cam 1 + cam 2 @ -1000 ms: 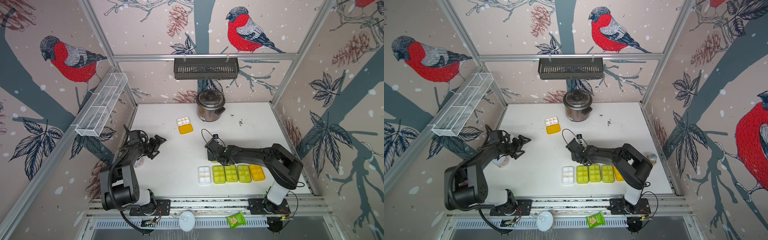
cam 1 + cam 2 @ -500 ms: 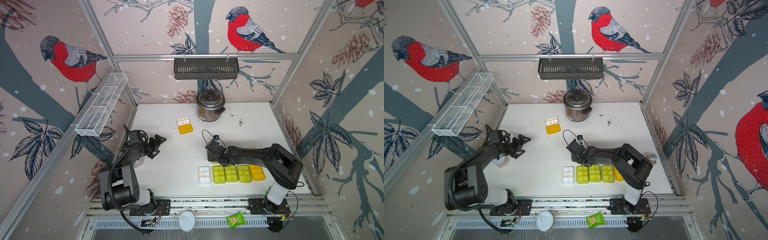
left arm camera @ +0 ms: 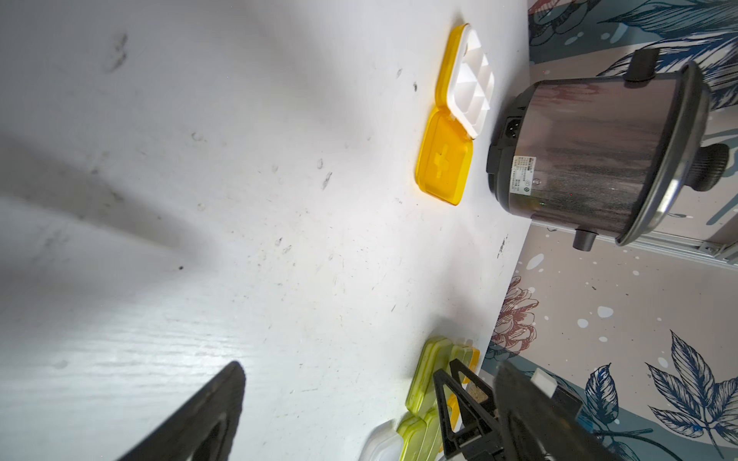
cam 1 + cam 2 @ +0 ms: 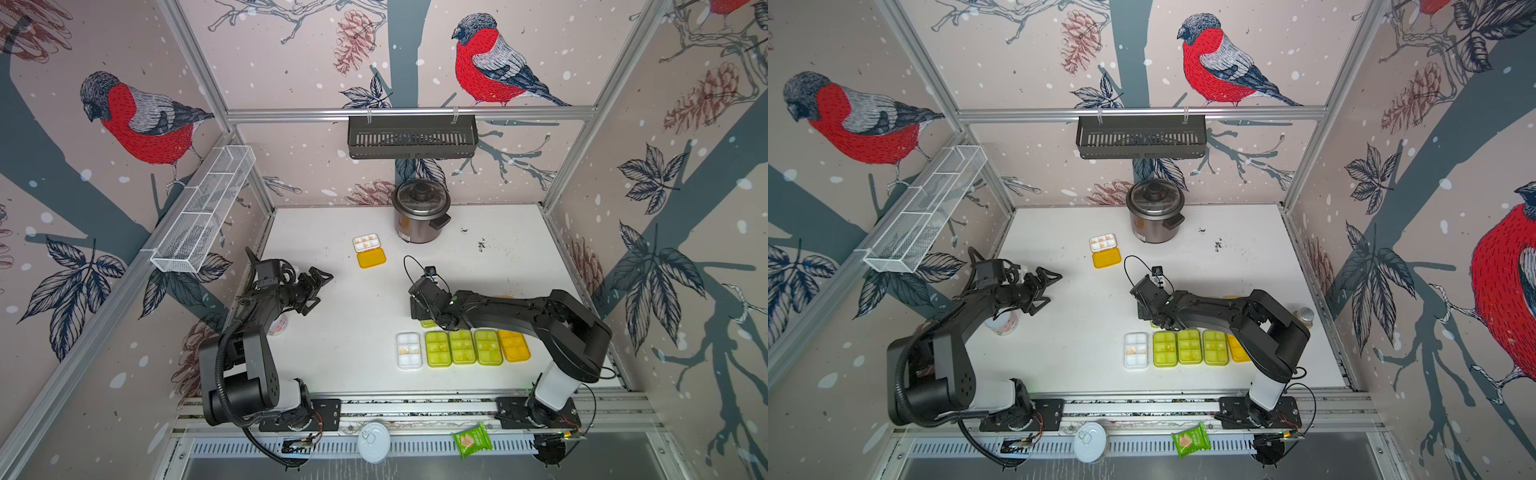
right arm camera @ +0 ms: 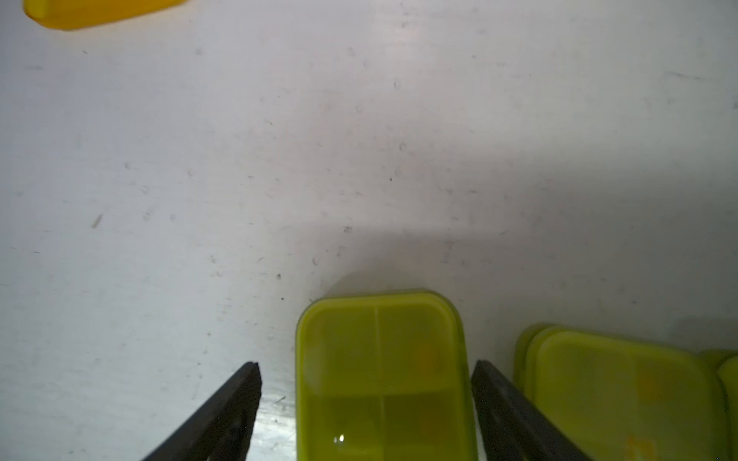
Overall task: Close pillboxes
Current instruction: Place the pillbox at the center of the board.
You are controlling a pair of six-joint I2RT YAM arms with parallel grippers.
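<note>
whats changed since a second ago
The right gripper has spread its jaws wider around the lime-green pillbox, which lies closed between them. Nothing else moved: the left gripper keeps its jaws open, and the orange-lidded pillbox stays open.

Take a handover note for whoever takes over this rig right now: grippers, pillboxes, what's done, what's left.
Left gripper: open, holding nothing, hovering.
Right gripper: open, jaws either side of a closed lime-green plastic pillbox, not touching it.
Done: the front row looks closed: clear-lidded white case, three lime-green cases, orange-yellow case.
Left: the white six-compartment tray beside the steel cooker has its orange-yellow lid lying flat open. Close it.
</note>
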